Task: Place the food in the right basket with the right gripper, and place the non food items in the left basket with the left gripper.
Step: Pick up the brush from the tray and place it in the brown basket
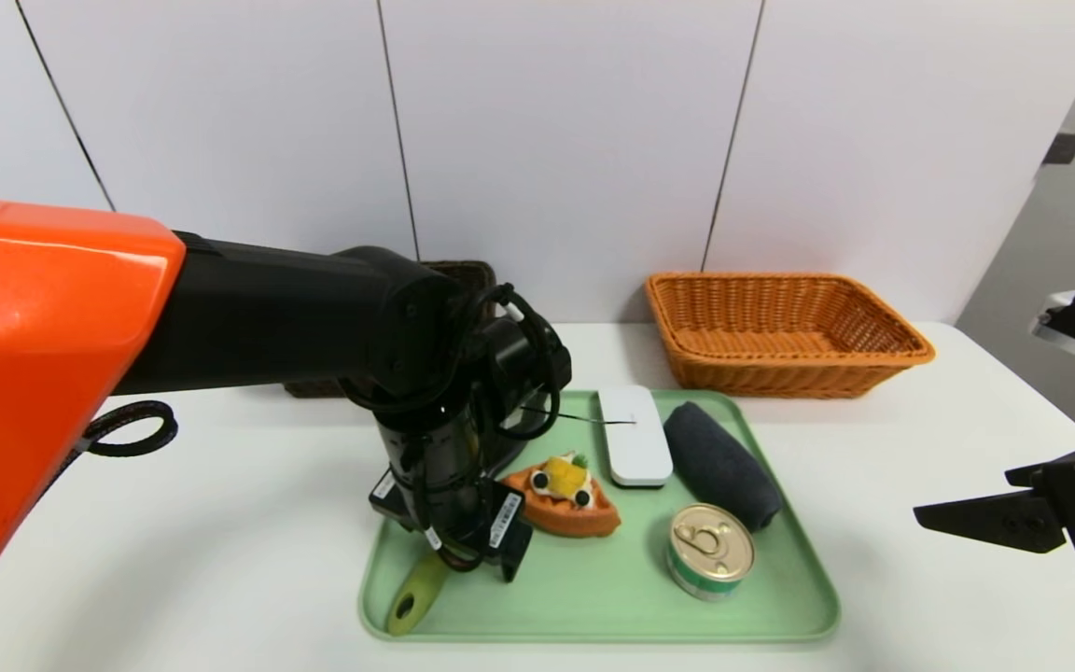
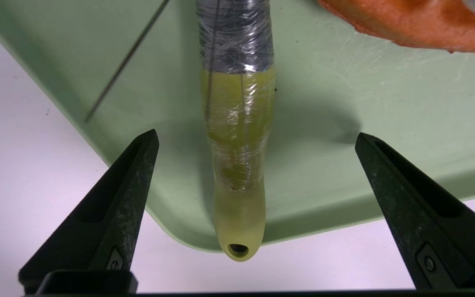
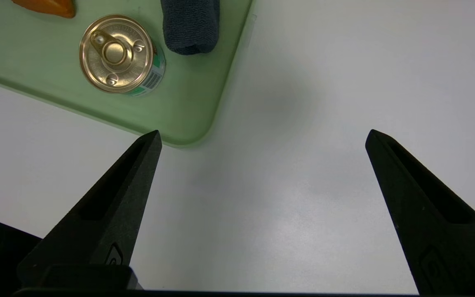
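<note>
A green tray [image 1: 593, 597] holds an orange cake slice [image 1: 564, 499], a gold-topped can [image 1: 710, 549], a white flat device [image 1: 635, 434], a dark rolled towel [image 1: 722, 465] and a yellow-green handled tool [image 1: 416, 593]. The tool [image 2: 237, 165] is wrapped in clear film, and its holed end overhangs the tray rim. My left gripper [image 2: 256, 135] hangs open just above this handle, one finger on each side, not touching it. Over bare table right of the tray, my right gripper [image 3: 263, 132] is open and empty. The can [image 3: 116, 53] and towel [image 3: 190, 24] lie beyond it.
The orange wicker basket [image 1: 785, 331] stands at the back right, behind the tray. A dark basket [image 1: 467, 275] at the back left is mostly hidden by my left arm. A thin black tie end sticks out from my left arm over the white device. White table [image 1: 920, 607] surrounds the tray.
</note>
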{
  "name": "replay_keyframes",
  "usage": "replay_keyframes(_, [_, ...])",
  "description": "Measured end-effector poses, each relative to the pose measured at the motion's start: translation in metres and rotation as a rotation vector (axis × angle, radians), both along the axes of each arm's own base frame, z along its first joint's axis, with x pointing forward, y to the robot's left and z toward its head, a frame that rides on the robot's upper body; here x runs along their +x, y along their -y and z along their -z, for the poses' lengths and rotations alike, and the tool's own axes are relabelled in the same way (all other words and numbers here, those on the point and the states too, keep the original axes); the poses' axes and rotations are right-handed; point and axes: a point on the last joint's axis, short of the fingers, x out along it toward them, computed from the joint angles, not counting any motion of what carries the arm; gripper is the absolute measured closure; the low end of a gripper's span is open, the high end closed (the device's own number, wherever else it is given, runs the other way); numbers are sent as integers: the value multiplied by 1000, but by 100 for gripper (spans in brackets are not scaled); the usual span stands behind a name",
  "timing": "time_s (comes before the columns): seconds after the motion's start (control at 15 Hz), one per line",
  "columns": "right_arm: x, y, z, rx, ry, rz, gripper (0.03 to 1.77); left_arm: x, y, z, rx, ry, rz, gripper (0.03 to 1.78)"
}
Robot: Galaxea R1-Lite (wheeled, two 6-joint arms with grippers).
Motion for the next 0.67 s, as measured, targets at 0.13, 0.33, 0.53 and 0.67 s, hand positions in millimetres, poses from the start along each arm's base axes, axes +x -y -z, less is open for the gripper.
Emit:
replay_keyframes(0.13, [0, 0, 0, 0, -2, 0, 9, 1, 0, -2, -25, -10, 1, 12])
replay_keyframes(0.33, [0, 0, 1, 0, -3, 0, 9, 3, -2, -3, -44, -22, -4, 12])
replay_keyframes(0.53, [0, 0, 1, 0, -5, 0, 9, 5, -3, -2, -42, -25, -11, 12])
replay_keyframes(0.67, [0, 0, 2, 0, -7, 0, 9, 6, -3, 0, -41, -27, -12, 12])
